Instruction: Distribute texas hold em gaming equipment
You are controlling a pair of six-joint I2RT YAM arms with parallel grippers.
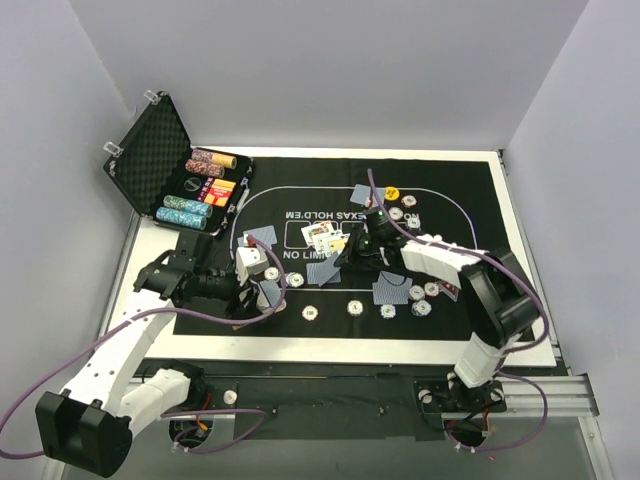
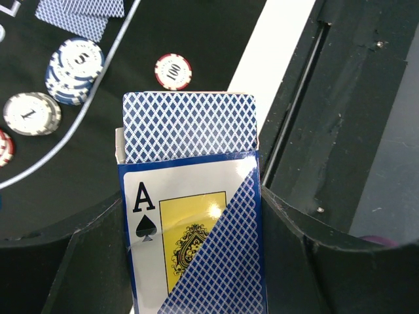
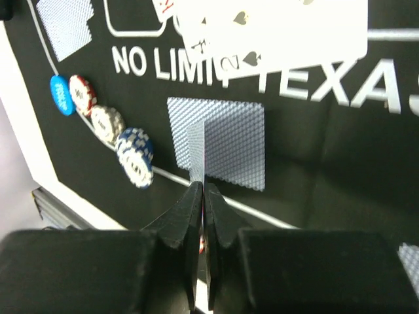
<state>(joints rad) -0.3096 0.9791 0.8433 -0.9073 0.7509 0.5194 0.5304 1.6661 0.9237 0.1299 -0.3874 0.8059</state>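
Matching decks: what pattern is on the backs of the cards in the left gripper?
The cards have a blue diamond lattice; left wrist view.

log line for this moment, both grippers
left gripper: shut on card deck | right gripper: shut on single card, edge-on over mat

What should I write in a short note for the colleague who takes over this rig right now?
Left tool: shut on the card deck, over the left side of the mat.
Right tool: shut on one blue-backed card, seen edge-on, low over the mat.
Done: face-down cards lie at several seats, face-up cards at the centre, chips along the near line.
Left: probably set down the held card and deal on; more chip stacks are in the case.
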